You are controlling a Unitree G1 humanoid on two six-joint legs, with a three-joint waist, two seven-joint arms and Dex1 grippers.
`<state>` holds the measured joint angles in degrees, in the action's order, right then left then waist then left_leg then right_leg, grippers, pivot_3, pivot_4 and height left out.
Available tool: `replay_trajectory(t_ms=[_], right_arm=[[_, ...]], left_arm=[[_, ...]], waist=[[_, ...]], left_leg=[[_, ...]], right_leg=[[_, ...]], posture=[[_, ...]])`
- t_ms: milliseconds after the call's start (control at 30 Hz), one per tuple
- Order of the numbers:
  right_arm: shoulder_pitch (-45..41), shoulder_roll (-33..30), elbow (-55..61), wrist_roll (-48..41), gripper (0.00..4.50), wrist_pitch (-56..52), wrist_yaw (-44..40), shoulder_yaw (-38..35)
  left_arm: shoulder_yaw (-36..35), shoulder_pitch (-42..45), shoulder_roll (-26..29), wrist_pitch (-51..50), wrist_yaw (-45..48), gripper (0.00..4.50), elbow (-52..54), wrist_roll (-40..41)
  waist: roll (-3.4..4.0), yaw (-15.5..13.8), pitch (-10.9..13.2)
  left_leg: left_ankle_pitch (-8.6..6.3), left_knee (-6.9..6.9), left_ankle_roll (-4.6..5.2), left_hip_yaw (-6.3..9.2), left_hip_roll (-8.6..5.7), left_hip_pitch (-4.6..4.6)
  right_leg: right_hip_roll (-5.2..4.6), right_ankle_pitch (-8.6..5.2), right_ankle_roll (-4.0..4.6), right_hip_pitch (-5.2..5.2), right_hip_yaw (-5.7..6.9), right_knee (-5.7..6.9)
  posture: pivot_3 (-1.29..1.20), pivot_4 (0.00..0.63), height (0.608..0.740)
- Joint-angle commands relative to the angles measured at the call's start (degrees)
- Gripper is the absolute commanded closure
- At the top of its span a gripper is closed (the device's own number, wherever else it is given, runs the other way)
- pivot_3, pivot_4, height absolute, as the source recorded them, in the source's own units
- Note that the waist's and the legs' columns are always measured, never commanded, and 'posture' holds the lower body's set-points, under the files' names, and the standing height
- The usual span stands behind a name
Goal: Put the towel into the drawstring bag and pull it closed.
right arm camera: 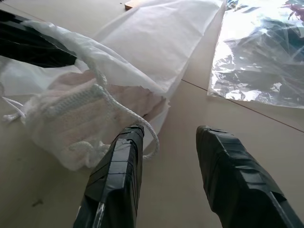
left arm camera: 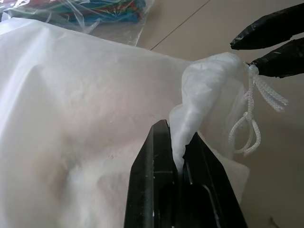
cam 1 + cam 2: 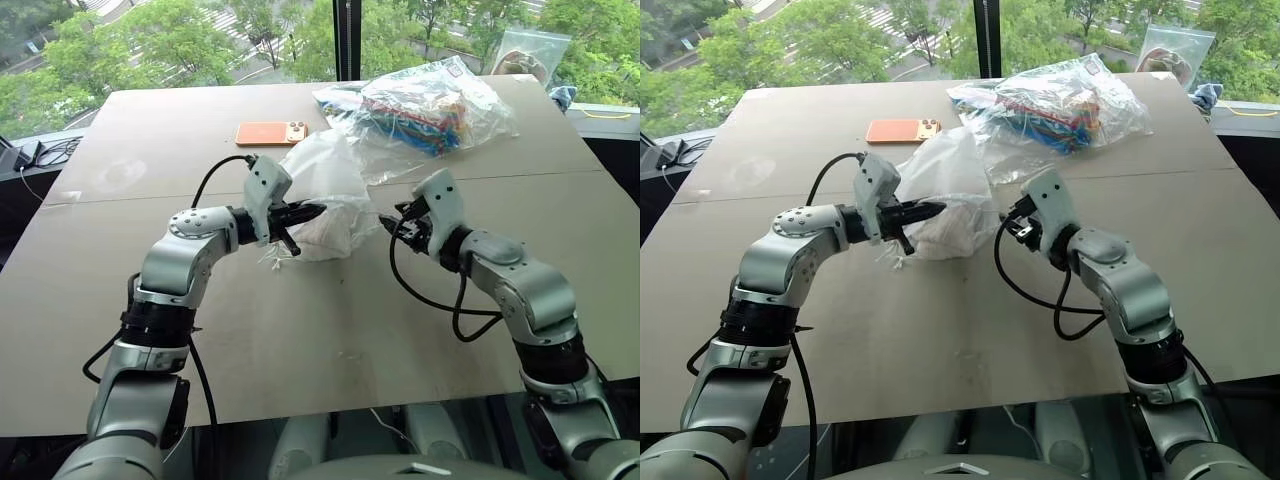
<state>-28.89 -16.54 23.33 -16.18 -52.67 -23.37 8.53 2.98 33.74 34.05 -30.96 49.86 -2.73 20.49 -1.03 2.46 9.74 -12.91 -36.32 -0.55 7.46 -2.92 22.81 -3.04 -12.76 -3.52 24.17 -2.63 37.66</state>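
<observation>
Towel [image 1: 80, 118], beige terry, is sitting inside the drawstring bag [image 3: 325, 195] and showing through the thin white fabric; the bag is lying on the table [image 3: 300, 330] near its middle, between the two arms. Left gripper [image 3: 312, 211] is clamping a bunched fold of the bag's fabric at the gathered mouth, with both black fingers pressed together on the cloth so that no gap is showing in the left wrist view. Right gripper [image 1: 168, 137] is standing partly open, its two fingers spread with bare table between them, and it is gripping nothing; a thin white cord [image 1: 142, 128] from the bag's mouth is looping over the tip of one finger [image 1: 118, 166], touching it. In the left wrist view the same cord [image 2: 247, 128] is hanging in a knotted loop just below the right gripper's tips, beside the puckered mouth. Left arm is reaching in from the robot's left with the elbow bent outward and the gripper pointing nearly level toward the right, into the bag. Right arm is reaching in from the robot's right, forearm angled across the table and gripper pointing nearly level toward the left, its tips lying just beside the bag's edge. Behind the bag, a clear plastic bag [image 3: 430, 110] of colourful items and an orange phone [image 3: 270, 132] are lying on the table.
</observation>
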Motion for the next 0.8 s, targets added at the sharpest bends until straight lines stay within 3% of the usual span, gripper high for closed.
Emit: replay_trajectory(t_ms=[33, 200, 467, 800], right_arm=[[-0.14, -1.18, 7.33, -5.36, 2.56, -2.65, -3.80, -0.97], [-0.42, -0.75, 9.70, -11.54, 2.56, -6.41, -5.49, -2.62], [-1.46, 1.16, 0.52, -6.36, 2.56, -3.57, -0.76, 2.50], [-4.39, 4.02, -9.29, -1.82, 2.56, 3.42, -1.24, 5.10]], left_arm=[[-0.90, 0.58, 0.01, 0.32, -0.20, 4.50, 2.07, 0.01], [-0.85, 0.83, -0.05, 0.49, -0.15, 4.50, 1.76, -0.22], [-0.74, 1.16, -0.31, 0.01, -0.12, 4.50, 2.41, -0.12], [-1.15, 0.03, -0.32, -0.94, -0.62, 4.50, 4.31, 0.03]], waist=[[0.00, -0.04, 0.00], [0.00, -0.01, 0.00], [0.00, -0.03, 0.00], [0.00, 0.00, 0.00]], left_leg=[[0.00, 0.00, 0.00, 0.00, 0.00, 0.00], [0.00, 0.00, 0.00, 0.02, 0.01, -0.01], [0.00, -0.01, 0.00, 0.01, 0.01, -0.01], [0.00, -0.01, 0.00, 0.01, 0.00, -0.01]], right_leg=[[-0.01, 0.00, 0.00, 0.00, 0.00, -0.01], [0.00, 0.00, 0.00, -0.01, 0.01, 0.00], [0.01, 0.00, 0.00, 0.00, 0.02, 0.02], [0.01, 0.00, 0.00, 0.00, 0.01, 0.02]], posture=[[0.00, 0.150, 0.740], [0.00, 0.150, 0.740], [0.00, 0.150, 0.740], [0.00, 0.150, 0.740]])
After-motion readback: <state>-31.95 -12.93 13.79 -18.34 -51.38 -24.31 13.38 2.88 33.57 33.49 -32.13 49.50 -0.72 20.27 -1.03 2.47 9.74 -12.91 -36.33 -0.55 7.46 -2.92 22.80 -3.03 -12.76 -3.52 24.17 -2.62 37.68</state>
